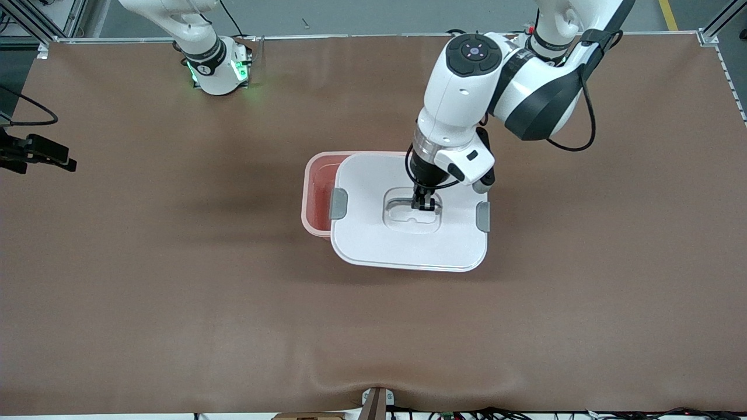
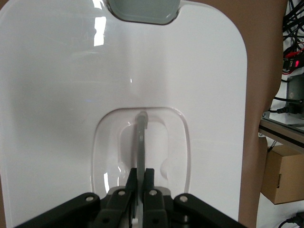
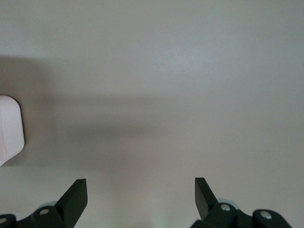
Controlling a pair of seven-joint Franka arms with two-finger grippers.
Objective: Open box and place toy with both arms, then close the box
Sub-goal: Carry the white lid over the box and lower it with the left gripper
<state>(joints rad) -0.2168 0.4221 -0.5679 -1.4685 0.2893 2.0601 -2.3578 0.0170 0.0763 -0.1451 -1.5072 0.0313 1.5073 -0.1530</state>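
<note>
The pale pink box (image 1: 318,175) sits mid-table. Its white lid (image 1: 402,245) hangs over it, shifted toward the left arm's end, so a strip of the reddish-pink inside shows. Grey clips (image 1: 338,204) (image 1: 482,217) sit on the lid's two sides. My left gripper (image 1: 424,204) (image 2: 141,173) is shut on the thin grey handle (image 2: 141,137) in the lid's recessed centre. My right gripper (image 3: 141,190) is open over bare table, with a pale corner of the box (image 3: 9,128) at the edge of its view. I cannot make out the toy.
My black right gripper (image 1: 35,154) juts in at the right arm's end of the table. The brown table cover has a fold (image 1: 373,379) at the edge nearest the front camera. A cardboard carton (image 2: 285,173) stands off the table.
</note>
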